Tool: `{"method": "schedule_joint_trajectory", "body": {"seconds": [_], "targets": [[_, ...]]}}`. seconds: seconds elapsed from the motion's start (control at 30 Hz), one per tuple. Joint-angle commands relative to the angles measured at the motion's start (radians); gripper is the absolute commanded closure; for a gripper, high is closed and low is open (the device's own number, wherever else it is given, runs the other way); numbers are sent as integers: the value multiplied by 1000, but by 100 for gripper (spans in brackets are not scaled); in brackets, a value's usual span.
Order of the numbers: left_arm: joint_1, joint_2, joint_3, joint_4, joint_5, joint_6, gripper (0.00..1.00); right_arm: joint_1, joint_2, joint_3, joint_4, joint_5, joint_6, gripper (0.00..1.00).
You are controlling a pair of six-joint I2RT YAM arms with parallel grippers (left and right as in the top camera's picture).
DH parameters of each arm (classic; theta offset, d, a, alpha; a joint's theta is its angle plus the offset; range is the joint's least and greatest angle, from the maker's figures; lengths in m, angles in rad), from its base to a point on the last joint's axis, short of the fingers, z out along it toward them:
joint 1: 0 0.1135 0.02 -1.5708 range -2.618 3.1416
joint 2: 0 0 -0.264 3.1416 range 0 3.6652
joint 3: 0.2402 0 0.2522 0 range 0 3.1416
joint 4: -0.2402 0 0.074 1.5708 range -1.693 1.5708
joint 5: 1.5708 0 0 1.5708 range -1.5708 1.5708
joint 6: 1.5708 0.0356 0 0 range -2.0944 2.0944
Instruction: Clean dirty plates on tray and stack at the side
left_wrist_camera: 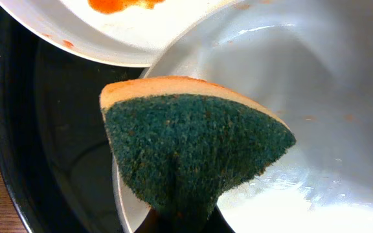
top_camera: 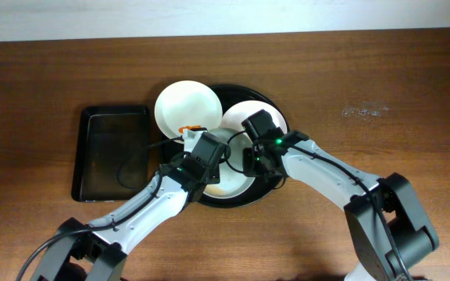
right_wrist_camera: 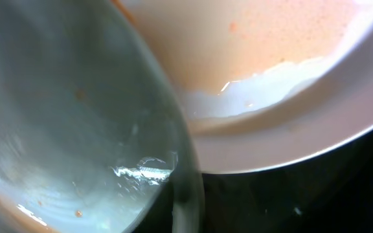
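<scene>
Green scouring felt backed with pale orange foam fills the left wrist view: a folded sponge (left_wrist_camera: 193,155) pinched in the closed jaws of the left gripper (top_camera: 195,144). It hangs over the edge of a round white shallow plate (left_wrist_camera: 303,97) whose wet, glossy well shows a few faint orange specks and a pale orange patch near its front edge.

In the right wrist view that same greyish wet plate runs steeply across the left half of the picture. The right gripper (top_camera: 250,152) is closed, and I judge it is pinning this plate's rim, though its fingers are hidden.

Beneath lies the large round black tray with a raised rim (left_wrist_camera: 63,149). Just beyond the sponge, a second white plate (left_wrist_camera: 109,19) carries a bright orange sauce smear and lies partly under the wet one. From overhead it overhangs the tray's upper left edge. The third plate (top_camera: 248,115) sits at the upper right of the tray, and a thin orange film probably belonging to it shows in the right wrist view.

Further left, a smaller rectangular black tray (top_camera: 112,152) rests on the brown wooden table (top_camera: 381,70), apart from the plates.

The step in hand looks like scrubbing the first plate. None is stacked at the side. Next the last stains need a firm wipe while the rim is held, then a lift clear of the plate partly under it.
</scene>
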Motion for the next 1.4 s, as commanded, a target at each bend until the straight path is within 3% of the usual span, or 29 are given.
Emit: {"method": "schedule_joint_trajectory", "body": {"seconds": [0.0,0.23,0.33,0.5,0.6,0.83,0.97,1.07,1.13,1.2,1.3,1.37], "targets": [[4,-27,-3,-2,-17,2,100,6,21,-13,-21,51,3,96],[1,10,-4,18,63,-55,100,5,-44,-13,-91,100,27,96],[1,96,-4,90,207,-64,100,5,-44,-13,-93,100,29,96],[2,131,-4,73,206,-63,100,4,-44,-13,-93,101,29,96],[2,131,-4,-10,95,-63,100,3,-44,-13,-93,112,29,96],[1,131,-4,-53,39,-51,100,3,-44,-13,-93,116,31,96],[2,126,9,-101,-117,-51,100,3,-44,-13,-93,117,37,96],[2,85,69,-197,-336,-51,100,3,-44,-13,-93,119,37,96],[2,55,109,-231,-370,-52,100,3,-44,-13,-93,119,37,96],[2,26,126,-254,-304,-52,100,3,-44,-13,-93,119,37,96],[1,24,126,-272,32,-55,100,3,-44,-13,-93,119,37,96],[2,24,126,-265,91,-127,100,3,-44,-13,-93,119,37,96]]}}
